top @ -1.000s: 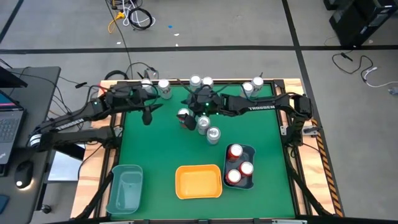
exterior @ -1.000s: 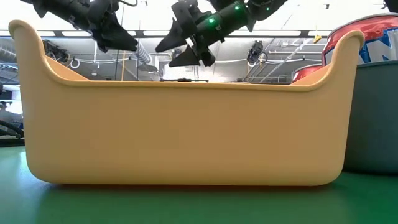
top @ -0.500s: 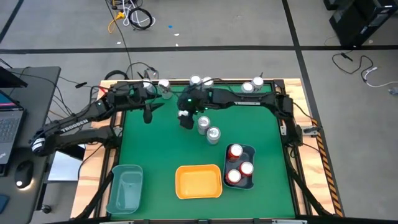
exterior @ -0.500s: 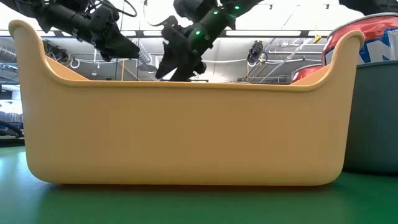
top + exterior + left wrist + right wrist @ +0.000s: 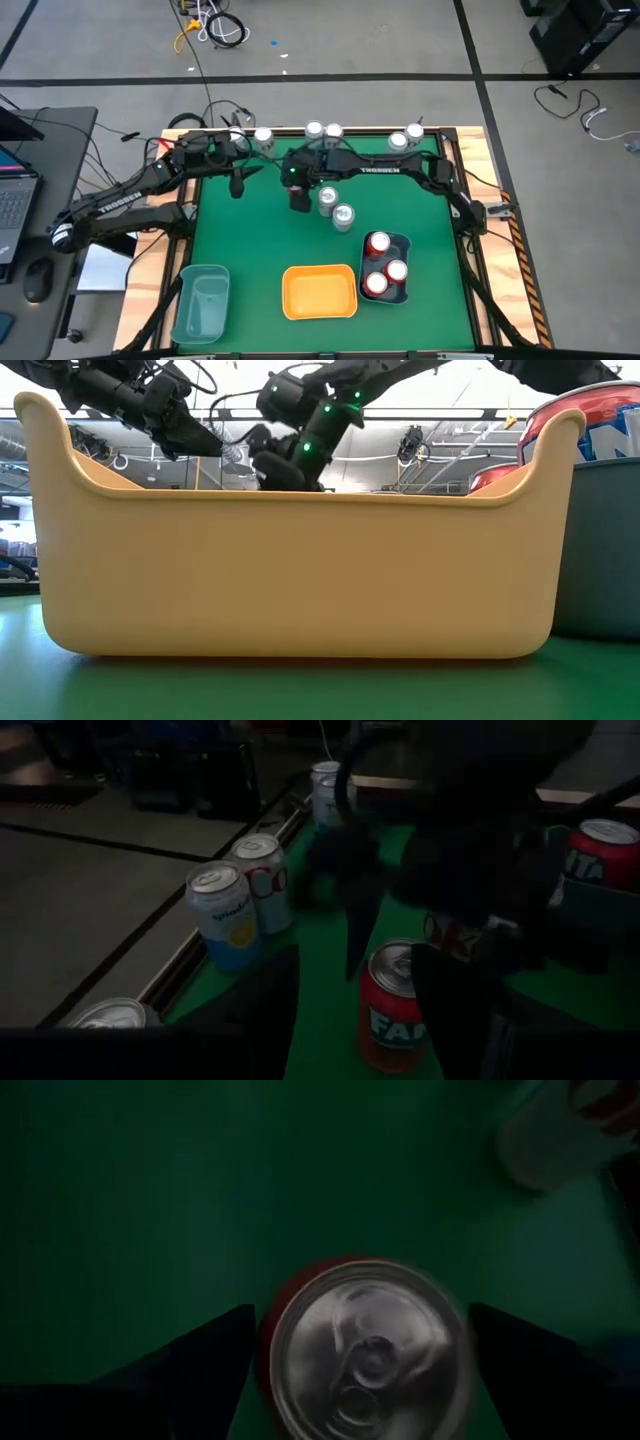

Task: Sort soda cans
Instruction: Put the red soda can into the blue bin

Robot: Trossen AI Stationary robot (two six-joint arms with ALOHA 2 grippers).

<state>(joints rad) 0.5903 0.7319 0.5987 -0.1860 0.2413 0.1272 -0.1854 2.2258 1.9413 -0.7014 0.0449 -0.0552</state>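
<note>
A red soda can with a silver top (image 5: 365,1345) stands on the green table. My right gripper (image 5: 299,196) hangs over it, open and pointing down, one finger (image 5: 200,1365) on each side of the can and clear of it. Two more cans (image 5: 325,200) (image 5: 343,215) stand just to its right. Several cans line the table's far edge (image 5: 314,130) (image 5: 263,137) (image 5: 413,131). My left gripper (image 5: 240,183) hovers open above the far left of the table with nothing in it. Three red cans stand in a dark bin (image 5: 404,243).
A yellow bin (image 5: 320,292) stands at the near edge and fills the low view (image 5: 300,570). A teal bin (image 5: 203,303) sits to its left. A white can (image 5: 262,880) and a blue-and-yellow can (image 5: 228,915) stand at the far edge near my left gripper.
My right gripper has come almost straight down. It has tipped from nearly level to pointing steeply down over the red can. No can has moved.
</note>
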